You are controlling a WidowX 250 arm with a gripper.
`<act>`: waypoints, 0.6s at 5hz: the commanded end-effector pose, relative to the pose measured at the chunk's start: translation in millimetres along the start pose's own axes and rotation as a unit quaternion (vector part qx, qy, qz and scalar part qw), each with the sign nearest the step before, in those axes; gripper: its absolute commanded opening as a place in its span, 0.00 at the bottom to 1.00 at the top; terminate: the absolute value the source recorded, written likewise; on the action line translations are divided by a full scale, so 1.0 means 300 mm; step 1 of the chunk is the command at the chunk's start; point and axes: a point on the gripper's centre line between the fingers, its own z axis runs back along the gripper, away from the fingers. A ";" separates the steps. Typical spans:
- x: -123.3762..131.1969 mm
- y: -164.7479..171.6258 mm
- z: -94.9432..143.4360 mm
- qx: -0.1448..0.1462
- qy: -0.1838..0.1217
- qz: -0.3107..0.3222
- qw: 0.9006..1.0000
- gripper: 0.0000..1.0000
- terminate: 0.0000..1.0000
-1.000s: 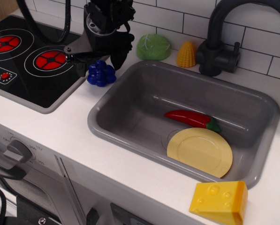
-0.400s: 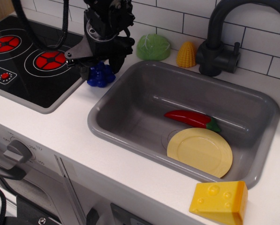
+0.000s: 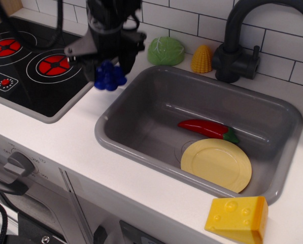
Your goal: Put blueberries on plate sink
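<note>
My black gripper (image 3: 108,65) is shut on the dark-blue blueberries (image 3: 109,77) and holds them just above the white counter, between the stove and the sink's left rim. The cluster hangs below the fingers, its top hidden by them. The grey sink (image 3: 115,133) lies to the right. The pale-yellow plate (image 3: 216,164) lies flat in the sink's front right part, far from the gripper.
A red chili pepper (image 3: 207,129) lies in the sink just behind the plate. A green lettuce (image 3: 165,51) and yellow corn (image 3: 201,59) sit at the back wall. A black faucet (image 3: 237,46) stands behind the sink. A cheese wedge (image 3: 236,218) sits front right. The stove (image 3: 24,76) is at left.
The gripper came down around the blueberries, closed on them, and has lifted them slightly off the counter.
</note>
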 end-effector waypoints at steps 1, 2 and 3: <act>-0.133 -0.094 0.079 -0.027 0.010 -0.033 0.999 0.00 0.00; -0.263 -0.187 0.049 -0.029 0.040 -0.048 0.998 0.00 0.00; -0.391 -0.249 0.021 -0.013 0.066 -0.070 0.995 0.00 0.00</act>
